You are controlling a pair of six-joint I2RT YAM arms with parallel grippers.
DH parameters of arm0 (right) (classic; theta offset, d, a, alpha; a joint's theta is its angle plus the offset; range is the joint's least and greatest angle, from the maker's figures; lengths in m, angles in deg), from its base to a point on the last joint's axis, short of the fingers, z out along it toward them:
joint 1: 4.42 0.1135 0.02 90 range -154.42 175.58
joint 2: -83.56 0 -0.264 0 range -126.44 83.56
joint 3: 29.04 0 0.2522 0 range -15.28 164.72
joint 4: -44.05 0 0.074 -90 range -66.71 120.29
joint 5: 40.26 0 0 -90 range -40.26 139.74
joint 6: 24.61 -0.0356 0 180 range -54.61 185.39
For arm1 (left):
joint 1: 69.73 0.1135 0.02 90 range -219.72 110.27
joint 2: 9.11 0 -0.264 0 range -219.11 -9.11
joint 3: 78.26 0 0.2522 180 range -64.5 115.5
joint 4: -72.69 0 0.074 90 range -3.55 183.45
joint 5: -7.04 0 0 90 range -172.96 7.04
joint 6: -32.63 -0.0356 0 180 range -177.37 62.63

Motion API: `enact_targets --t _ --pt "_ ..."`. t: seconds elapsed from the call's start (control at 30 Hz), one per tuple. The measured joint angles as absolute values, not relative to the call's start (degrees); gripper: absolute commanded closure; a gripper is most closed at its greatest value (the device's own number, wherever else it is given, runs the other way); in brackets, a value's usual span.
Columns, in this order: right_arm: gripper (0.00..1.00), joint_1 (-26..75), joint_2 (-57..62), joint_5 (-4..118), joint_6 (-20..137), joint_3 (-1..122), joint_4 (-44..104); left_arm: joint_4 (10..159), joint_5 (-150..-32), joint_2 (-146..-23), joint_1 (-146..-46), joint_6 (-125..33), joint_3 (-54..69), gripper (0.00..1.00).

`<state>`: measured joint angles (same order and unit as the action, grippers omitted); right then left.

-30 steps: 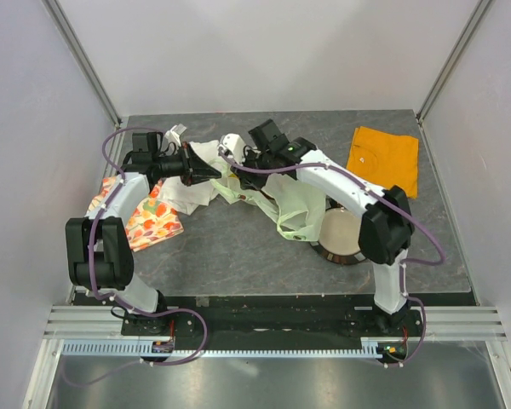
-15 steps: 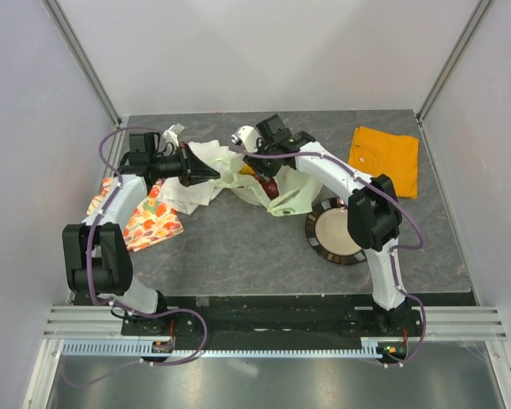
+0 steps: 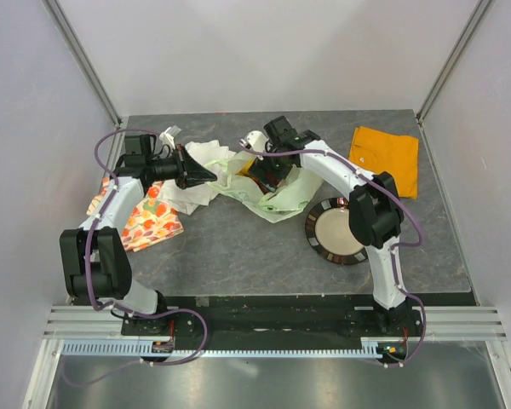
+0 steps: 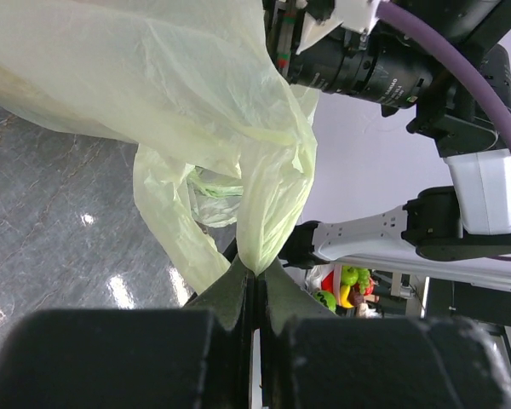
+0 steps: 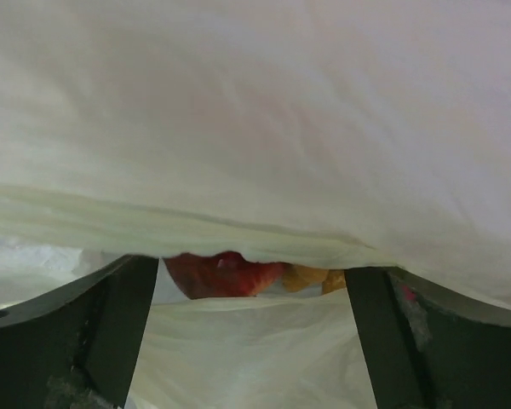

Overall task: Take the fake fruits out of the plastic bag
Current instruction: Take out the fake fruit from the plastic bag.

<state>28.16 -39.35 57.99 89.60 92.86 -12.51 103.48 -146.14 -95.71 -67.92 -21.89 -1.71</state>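
The plastic bag [image 3: 268, 198] lies crumpled and pale green at the middle back of the table. My left gripper [image 3: 203, 174] is shut on a fold of the bag [image 4: 204, 102], the film pinched between its fingertips [image 4: 238, 285]. My right gripper [image 3: 266, 176] reaches down into the bag's mouth and stands open. In the right wrist view the right gripper [image 5: 251, 285] has its fingers [image 5: 111, 324] wide apart with bag film [image 5: 255, 102] above and below. Between the layers show fake fruits: a red piece [image 5: 226, 273] and a yellow-orange piece [image 5: 311, 277]. Other fruits are hidden.
A cloth printed with fruits [image 3: 145, 220] lies at the left under my left arm, with a white cloth [image 3: 186, 194] beside it. An orange cloth [image 3: 383, 158] lies at the back right. A dark-rimmed plate [image 3: 317, 243] sits under my right arm's elbow.
My right gripper has swung down and a little right to the bag's mouth and opened wide. The bag has dropped off the right arm and settled lower. The left gripper kept its pinch.
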Motion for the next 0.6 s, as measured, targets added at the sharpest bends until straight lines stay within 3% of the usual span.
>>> enact_targets --t 0.2,0.43,0.6 --pt "0.02 28.3 -42.4 59.0 90.7 92.9 -14.8 103.5 -146.1 -95.7 -67.9 -22.1 -1.7 0.98" --pt "0.43 28.4 -45.5 59.6 92.3 92.9 -15.4 103.7 -146.1 -95.7 -67.9 -22.3 -1.7 0.98" --pt "0.50 28.3 -41.8 61.4 93.4 91.2 -15.4 103.6 -146.1 -95.8 -67.9 -22.3 -1.6 0.98"
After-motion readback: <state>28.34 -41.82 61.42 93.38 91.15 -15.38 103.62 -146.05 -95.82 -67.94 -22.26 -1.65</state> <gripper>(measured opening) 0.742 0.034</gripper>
